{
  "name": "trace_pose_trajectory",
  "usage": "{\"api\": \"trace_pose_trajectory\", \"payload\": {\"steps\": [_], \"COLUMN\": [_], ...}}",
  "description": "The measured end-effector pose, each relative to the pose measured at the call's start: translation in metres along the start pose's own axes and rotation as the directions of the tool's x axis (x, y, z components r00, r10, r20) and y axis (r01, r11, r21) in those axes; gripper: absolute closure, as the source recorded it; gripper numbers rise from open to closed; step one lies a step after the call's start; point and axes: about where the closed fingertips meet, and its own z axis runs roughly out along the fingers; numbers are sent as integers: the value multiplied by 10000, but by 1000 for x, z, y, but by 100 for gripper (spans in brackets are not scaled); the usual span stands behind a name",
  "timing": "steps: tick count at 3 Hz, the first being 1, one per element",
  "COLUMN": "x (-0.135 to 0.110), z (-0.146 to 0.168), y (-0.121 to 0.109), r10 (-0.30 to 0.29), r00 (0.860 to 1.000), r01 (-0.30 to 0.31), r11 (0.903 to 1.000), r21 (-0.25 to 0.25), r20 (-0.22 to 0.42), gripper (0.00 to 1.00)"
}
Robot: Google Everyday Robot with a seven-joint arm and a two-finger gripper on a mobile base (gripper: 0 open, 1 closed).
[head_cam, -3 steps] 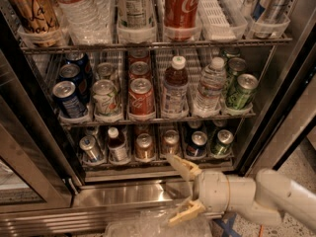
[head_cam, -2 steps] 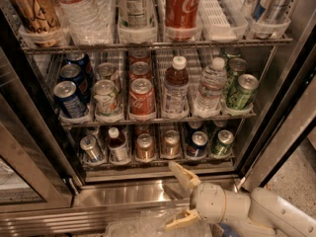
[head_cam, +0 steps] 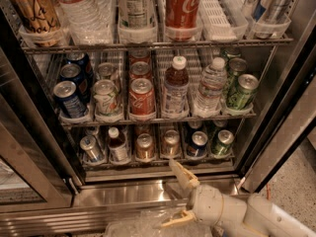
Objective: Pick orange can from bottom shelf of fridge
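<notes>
Orange-copper sides mark the orange can [head_cam: 144, 148], upright in a mid lane of the bottom shelf [head_cam: 158, 162] of the fridge [head_cam: 113, 195]. Approach step is judged in hand: gripper [head_cam: 170, 194] is held outside, below the sill, jaws spread wide, nothing gripped. Next: reach fwd & up is needed, w/ neighbouring cans avoided.

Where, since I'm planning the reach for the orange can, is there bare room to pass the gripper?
Bare: the steel sill between the bottom shelf and the gripper, fingers open; the white lane tray right of the top Coca-Cola can. Crowded: every bottom-shelf lane front.
</notes>
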Motion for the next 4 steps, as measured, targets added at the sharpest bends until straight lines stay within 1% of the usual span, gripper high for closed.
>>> {"api": "trace_pose_trajectory", "payload": {"steps": [1, 2, 3, 4], "x": [-19, -32, -32, -44], "z": [-3, -1, -2, -3], "y": [-18, -32, -35, -22], "r10": [-697, -1374, -1509, -1884], "r00": [9845, 9702, 9663, 9477], "r01": [355, 758, 798, 717], "r11": [9778, 9545, 9460, 9123], "r21": [2063, 2885, 3142, 4033], "r20": [1609, 1995, 2087, 2577], "gripper": [0, 0, 0, 0]}}
